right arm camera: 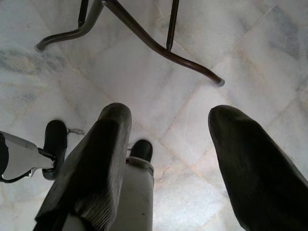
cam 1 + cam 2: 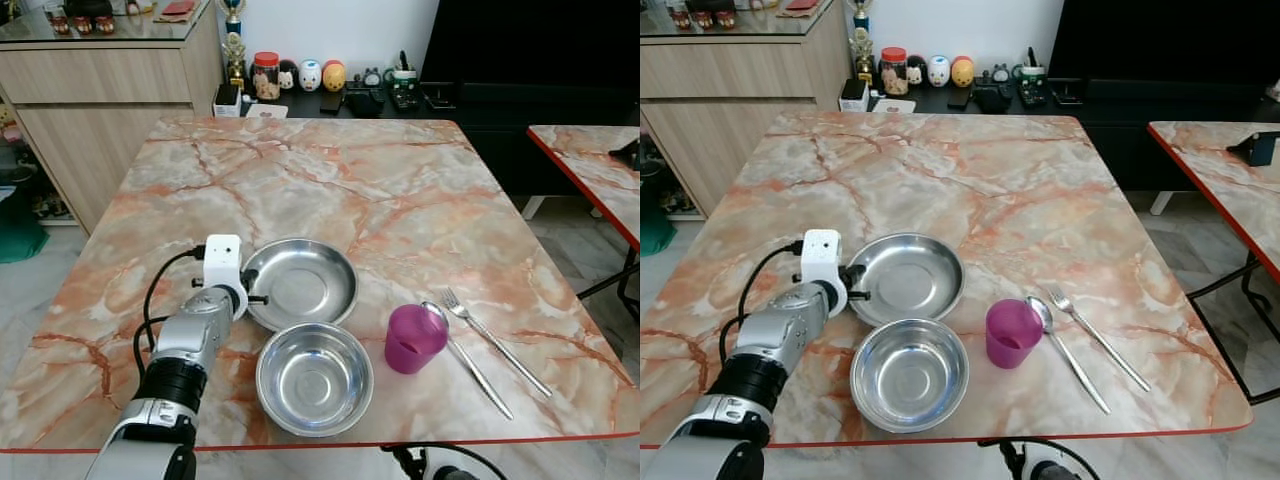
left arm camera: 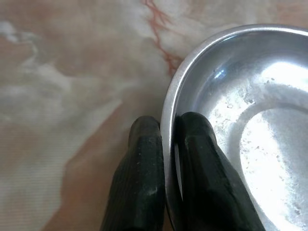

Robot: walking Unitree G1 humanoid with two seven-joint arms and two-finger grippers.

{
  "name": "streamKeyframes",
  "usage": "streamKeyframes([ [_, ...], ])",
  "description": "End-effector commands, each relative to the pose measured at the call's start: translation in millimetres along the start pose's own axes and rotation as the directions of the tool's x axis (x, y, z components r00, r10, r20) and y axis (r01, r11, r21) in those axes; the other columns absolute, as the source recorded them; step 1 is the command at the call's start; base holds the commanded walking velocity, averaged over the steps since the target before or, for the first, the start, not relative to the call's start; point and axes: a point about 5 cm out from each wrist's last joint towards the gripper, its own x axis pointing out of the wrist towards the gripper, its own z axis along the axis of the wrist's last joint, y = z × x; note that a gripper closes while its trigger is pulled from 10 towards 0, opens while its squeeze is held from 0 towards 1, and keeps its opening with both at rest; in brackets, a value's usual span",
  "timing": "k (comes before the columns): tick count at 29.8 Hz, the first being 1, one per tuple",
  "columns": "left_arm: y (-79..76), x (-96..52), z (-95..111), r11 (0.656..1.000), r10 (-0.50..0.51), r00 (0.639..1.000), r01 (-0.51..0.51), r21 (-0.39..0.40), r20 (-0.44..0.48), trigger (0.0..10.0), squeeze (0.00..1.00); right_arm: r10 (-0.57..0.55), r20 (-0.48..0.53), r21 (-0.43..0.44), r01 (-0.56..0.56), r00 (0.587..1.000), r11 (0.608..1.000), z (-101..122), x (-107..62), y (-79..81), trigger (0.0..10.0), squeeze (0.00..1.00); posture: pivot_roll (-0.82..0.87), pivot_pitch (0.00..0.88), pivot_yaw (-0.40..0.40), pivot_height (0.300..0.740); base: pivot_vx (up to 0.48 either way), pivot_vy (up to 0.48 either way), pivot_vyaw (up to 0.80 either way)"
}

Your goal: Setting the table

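A shallow steel plate (image 2: 305, 282) lies on the marble table (image 2: 330, 190), with a steel bowl (image 2: 314, 378) just in front of it. My left gripper (image 3: 166, 132) is shut on the plate's left rim (image 3: 168, 103), one finger (image 3: 142, 159) outside on the table side, the other inside the plate. A purple cup (image 2: 414, 338) stands right of the bowl. A spoon (image 2: 462, 355) and a fork (image 2: 495, 340) lie side by side further right. My right gripper (image 1: 168, 130) hangs open below the table over the floor, holding nothing.
A second marble table (image 2: 595, 170) with a red edge stands to the right. A wooden cabinet (image 2: 100, 100) is at the back left, and a low dark shelf (image 2: 330, 95) with jars and figurines runs behind the table. Table legs (image 1: 144, 38) cross the tiled floor.
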Motion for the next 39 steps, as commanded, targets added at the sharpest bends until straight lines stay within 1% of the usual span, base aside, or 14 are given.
streamKeyframes([
  [1,2.6,-0.8,-4,0.999,0.040,0.999,-0.040,0.011,-0.014,0.0,0.00,-0.006,0.003,-0.009,0.007,1.000,1.000,3,0.2,-3.1,10.0,0.00,0.00,0.000,-0.068,0.719,0.000,0.000,0.00],
  [7,6.1,-1.1,1,0.995,0.077,0.996,-0.074,-0.064,0.037,0.0,0.00,-0.007,0.001,-0.011,0.007,1.000,1.000,3,0.2,-3.2,10.0,0.00,0.00,0.000,-0.069,0.719,0.000,0.000,0.00],
  [9,8.5,-2.0,4,0.983,0.094,0.993,-0.081,-0.162,0.075,0.0,0.00,-0.007,0.001,-0.012,0.007,1.000,1.000,3,0.2,-3.2,10.0,0.00,0.00,0.000,-0.069,0.719,0.000,0.000,0.00],
  [10,8.5,-2.0,4,0.983,0.094,0.993,-0.081,-0.162,0.075,0.0,0.00,-0.007,0.001,-0.012,0.007,1.000,1.000,3,0.2,-3.2,10.0,0.00,0.00,0.000,-0.069,0.719,0.000,0.000,0.00],
  [12,10.7,-4.6,8,0.956,0.090,0.984,-0.043,-0.289,0.153,0.0,0.00,-0.007,0.002,-0.012,0.007,1.000,1.000,3,0.2,-3.1,10.0,0.00,0.00,0.000,-0.070,0.719,0.000,0.000,0.00],
  [14,12.1,-6.5,11,0.936,0.091,0.977,-0.017,-0.351,0.195,0.0,0.00,-0.007,0.002,-0.012,0.007,1.000,1.000,3,0.1,-3.3,10.0,0.00,0.00,0.000,-0.071,0.719,0.000,0.000,0.00],
  [15,12.6,-7.8,12,0.928,0.085,0.975,-0.001,-0.374,0.208,2.0,0.00,-0.008,0.002,-0.013,0.008,1.000,1.000,3,0.2,-3.3,10.0,0.00,0.00,0.000,-0.072,0.719,0.000,0.000,0.00],
  [16,13.0,-8.8,13,0.921,0.081,0.973,0.010,-0.390,0.217,2.0,0.00,-0.008,0.002,-0.013,0.008,1.000,1.000,3,0.2,-3.3,10.0,0.00,0.00,0.000,-0.072,0.719,0.000,0.000,0.00],
  [17,13.9,-11.7,15,0.899,0.076,0.965,0.043,-0.436,0.250,10.0,0.00,-0.008,0.002,-0.013,0.008,1.000,1.000,3,0.1,-3.4,10.0,0.00,0.00,0.000,-0.072,0.719,0.000,0.000,0.00],
  [29,23.5,-25.7,4,0.752,0.090,0.948,0.138,-0.645,0.307,10.0,0.00,-0.008,0.003,-0.017,0.008,1.000,1.000,4,0.0,-5.1,10.0,0.00,0.00,0.000,-0.081,0.719,0.000,0.000,0.00],
  [32,27.8,-30.7,5,0.733,0.104,0.937,0.153,-0.663,0.332,10.0,0.00,-0.009,0.003,-0.018,0.009,1.000,1.000,4,0.0,-5.5,10.0,0.00,0.00,0.000,-0.083,0.719,0.000,0.000,0.00],
  [34,30.1,-34.4,8,0.726,0.112,0.926,0.172,-0.666,0.362,10.0,0.00,-0.010,0.004,-0.018,0.010,1.000,1.000,4,-0.1,-5.8,10.0,0.00,0.00,0.000,-0.083,0.719,0.000,0.000,0.00],
  [37,33.0,-49.2,23,0.760,0.101,0.874,0.240,-0.604,0.475,10.0,0.00,-0.013,0.005,-0.016,0.013,1.000,1.000,4,-0.2,-6.4,10.0,0.00,0.00,0.000,-0.084,0.719,0.000,0.000,0.00],
  [39,32.8,-55.2,27,0.778,0.091,0.858,0.256,-0.574,0.506,10.0,0.00,-0.014,0.006,-0.014,0.014,1.000,1.000,4,-0.3,-6.7,10.0,0.00,0.00,0.000,-0.085,0.719,0.000,0.000,0.00],
])
